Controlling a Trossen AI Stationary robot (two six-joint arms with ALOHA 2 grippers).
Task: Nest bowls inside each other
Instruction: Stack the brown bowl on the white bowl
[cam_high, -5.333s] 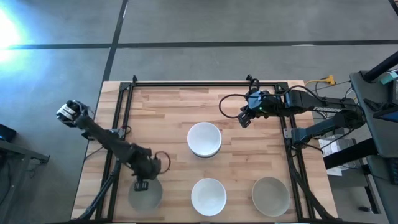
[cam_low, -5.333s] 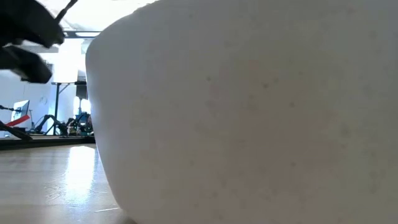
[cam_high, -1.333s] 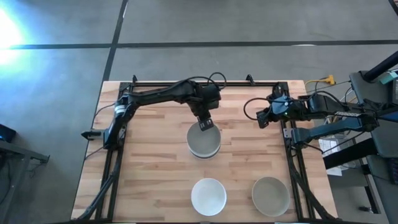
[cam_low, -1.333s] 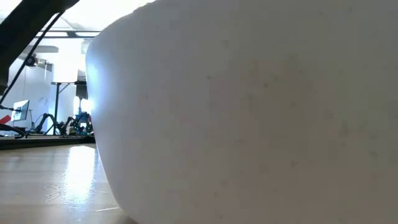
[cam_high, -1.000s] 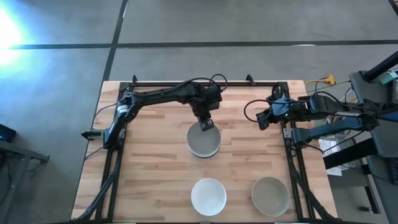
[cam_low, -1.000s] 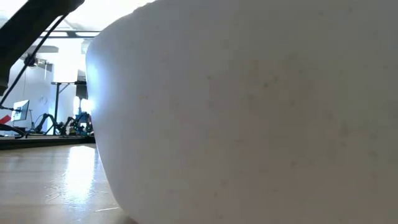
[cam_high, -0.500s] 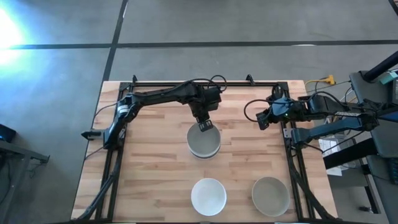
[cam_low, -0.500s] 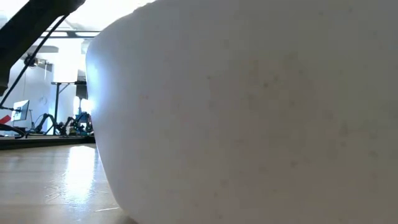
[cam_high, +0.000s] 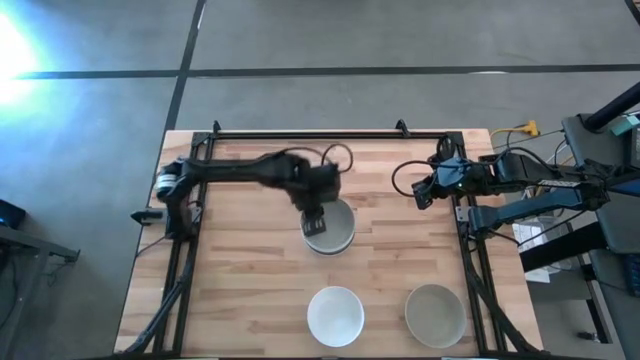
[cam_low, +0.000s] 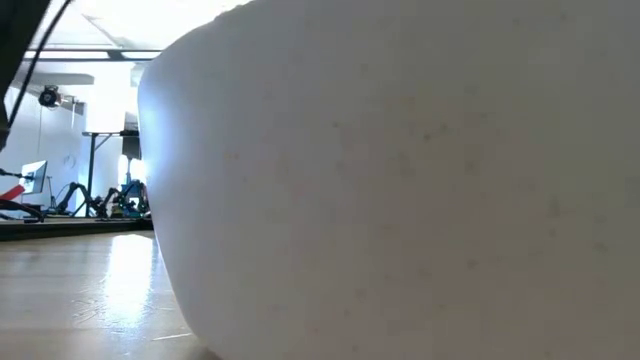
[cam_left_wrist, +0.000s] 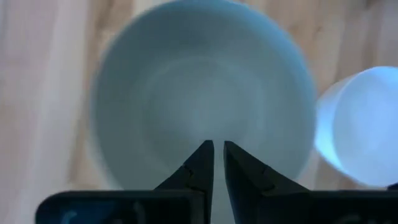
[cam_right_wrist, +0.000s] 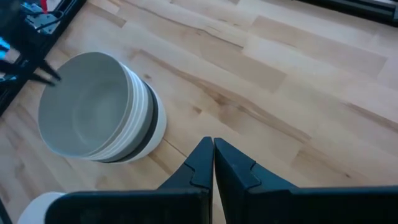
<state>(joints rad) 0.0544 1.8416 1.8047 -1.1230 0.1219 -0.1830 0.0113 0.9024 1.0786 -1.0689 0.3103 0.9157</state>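
A stack of nested bowls (cam_high: 332, 230) stands mid-table on its bottom bowl. In the right wrist view the stack (cam_right_wrist: 99, 121) shows a pale top bowl, white rims and a dark band. A white bowl (cam_high: 335, 314) and a pale grey-green bowl (cam_high: 435, 313) stand alone near the near edge. My left gripper (cam_high: 314, 217), slightly open, hovers over the stack's left rim and points down. In its wrist view, the left gripper (cam_left_wrist: 218, 155) has the top bowl (cam_left_wrist: 199, 93) beneath it. My right gripper (cam_high: 421, 191), shut, waits by the right rail.
A black metal frame (cam_high: 300, 134) runs around the table's far, left and right sides. The near white bowl (cam_low: 400, 180) fills the low view, with only a strip of table showing on the left. Bare wood lies left of the stack and in the near left corner.
My left arm has swung, blurred with motion, and its gripper has moved from the stack's far rim toward the stack's left side and the near edge. The stack and the two single bowls have stayed put. My right arm has kept still.
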